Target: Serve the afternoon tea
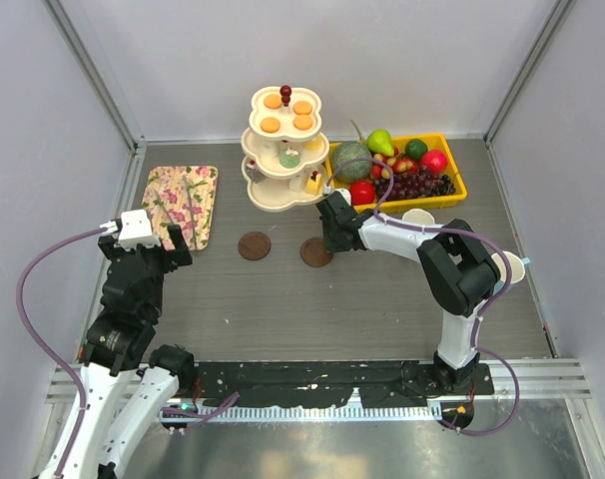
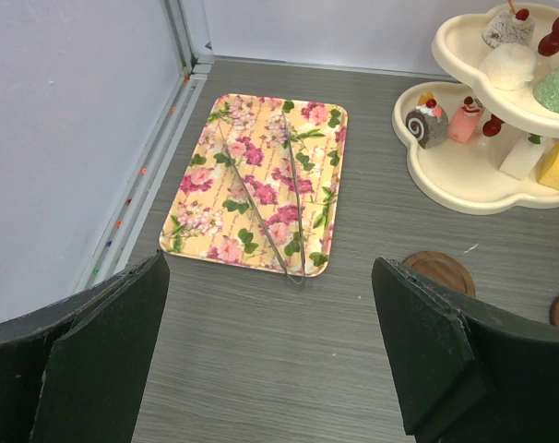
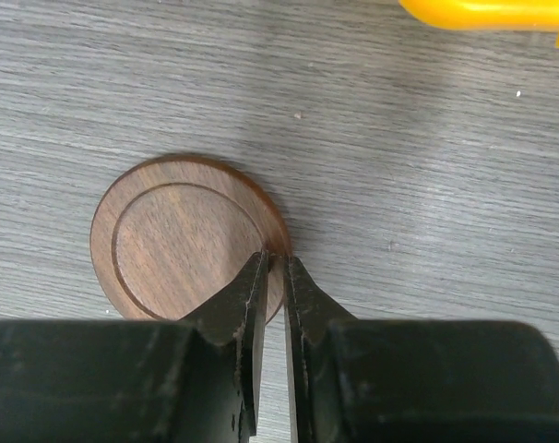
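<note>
The afternoon tea sweets sit on a cream three-tier stand (image 1: 283, 150) at the back: orange tarts (image 1: 288, 110) on top, a pale green piece (image 1: 290, 158) in the middle, and a yellow wedge (image 2: 558, 164) and small cakes (image 2: 446, 120) at the bottom. Two round wooden coasters lie in front of it. My right gripper (image 3: 277, 258) is shut on the right rim of the right coaster (image 3: 183, 240) (image 1: 313, 254), which lies flat on the table. My left gripper (image 2: 270, 295) hovers open over bare table, near the flowered tray, holding nothing.
The flowered tray (image 1: 181, 205) at the left holds metal tongs (image 2: 270, 217). The left coaster (image 1: 254, 245) lies between the tray and my right gripper. A yellow tray of fruit (image 1: 402, 170) stands right of the stand. White cups (image 1: 417, 217) are partly hidden behind the right arm.
</note>
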{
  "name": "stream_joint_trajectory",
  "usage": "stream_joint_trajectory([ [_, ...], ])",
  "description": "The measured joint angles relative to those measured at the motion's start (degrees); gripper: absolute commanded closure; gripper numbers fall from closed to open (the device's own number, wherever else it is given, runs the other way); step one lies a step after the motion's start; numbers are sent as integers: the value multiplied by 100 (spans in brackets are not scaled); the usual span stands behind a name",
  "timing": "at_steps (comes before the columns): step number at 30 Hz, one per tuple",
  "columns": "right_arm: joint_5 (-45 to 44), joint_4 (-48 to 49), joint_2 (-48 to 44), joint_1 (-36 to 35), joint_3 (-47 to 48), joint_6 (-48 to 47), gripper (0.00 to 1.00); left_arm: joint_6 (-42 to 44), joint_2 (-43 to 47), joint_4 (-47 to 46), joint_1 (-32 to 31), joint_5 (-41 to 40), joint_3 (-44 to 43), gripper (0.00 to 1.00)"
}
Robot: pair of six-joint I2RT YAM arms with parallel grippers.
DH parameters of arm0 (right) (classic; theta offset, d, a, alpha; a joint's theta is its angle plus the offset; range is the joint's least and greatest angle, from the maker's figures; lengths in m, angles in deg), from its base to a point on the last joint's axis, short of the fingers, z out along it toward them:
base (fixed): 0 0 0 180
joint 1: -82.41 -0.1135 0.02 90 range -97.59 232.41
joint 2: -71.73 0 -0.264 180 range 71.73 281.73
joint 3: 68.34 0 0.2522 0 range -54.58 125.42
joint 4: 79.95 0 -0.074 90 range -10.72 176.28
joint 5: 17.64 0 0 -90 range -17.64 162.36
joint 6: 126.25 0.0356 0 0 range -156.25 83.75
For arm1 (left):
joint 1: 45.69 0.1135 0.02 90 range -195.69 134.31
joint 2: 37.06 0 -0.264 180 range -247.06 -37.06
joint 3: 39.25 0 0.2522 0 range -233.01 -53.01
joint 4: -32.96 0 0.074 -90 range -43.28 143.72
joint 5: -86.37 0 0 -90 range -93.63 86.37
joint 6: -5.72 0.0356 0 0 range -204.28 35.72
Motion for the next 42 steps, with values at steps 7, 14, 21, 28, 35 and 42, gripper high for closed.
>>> stream_joint_trajectory([
  [7,-96,-2,24,-4,42,31,84,0,0,0,-2,0,4,1],
  [14,-140,22,153,-4,195,31,84,-2,7,0,-2,0,4,1],
  [21,-133,61,168,-4,223,22,77,0,33,-4,-2,0,4,1],
  [28,-155,-208,-643,-2,210,-221,39,-2,33,-7,-4,0,4,1],
  [35,-404,-525,-2544,431,92,-555,8,-2,37,-17,-35,-2,4,1],
  [42,-693,-881,-3727,1663,-973,-673,5,-4,63,-42,-72,-22,15,1],
])
